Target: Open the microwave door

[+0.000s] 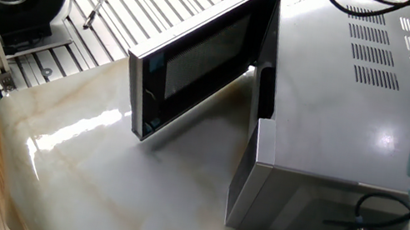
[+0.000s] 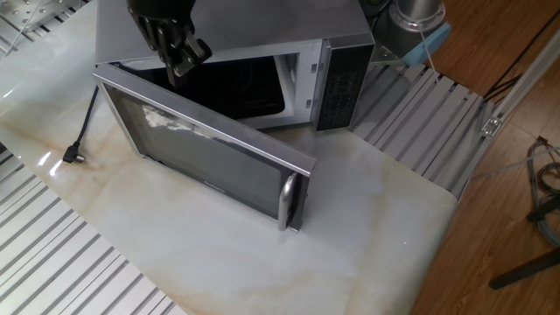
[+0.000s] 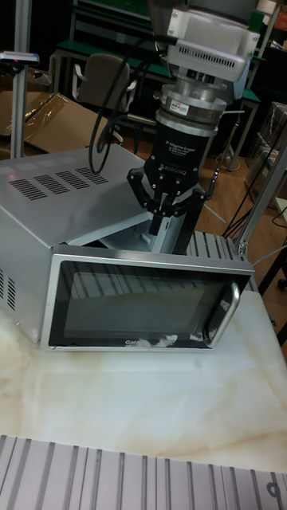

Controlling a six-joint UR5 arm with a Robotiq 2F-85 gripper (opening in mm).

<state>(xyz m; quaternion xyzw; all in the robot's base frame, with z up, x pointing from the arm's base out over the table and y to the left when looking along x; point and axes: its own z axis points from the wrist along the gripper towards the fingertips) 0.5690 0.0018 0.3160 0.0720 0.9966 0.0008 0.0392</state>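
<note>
On marble-look tabletop [image 2: 367, 219], open-doored microwave [image 1: 346, 81].

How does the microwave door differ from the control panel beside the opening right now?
The microwave door is swung out at an angle over the marble table; the control panel stays fixed on the microwave front. The door is wide with a dark window and a curved handle; the panel is narrow with buttons. Both are silver-framed and dark-faced.

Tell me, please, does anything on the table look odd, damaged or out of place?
Only one loose black cable lies on the marble table beside the microwave, its plug unconnected. The microwave door stands open, undamaged.
</note>
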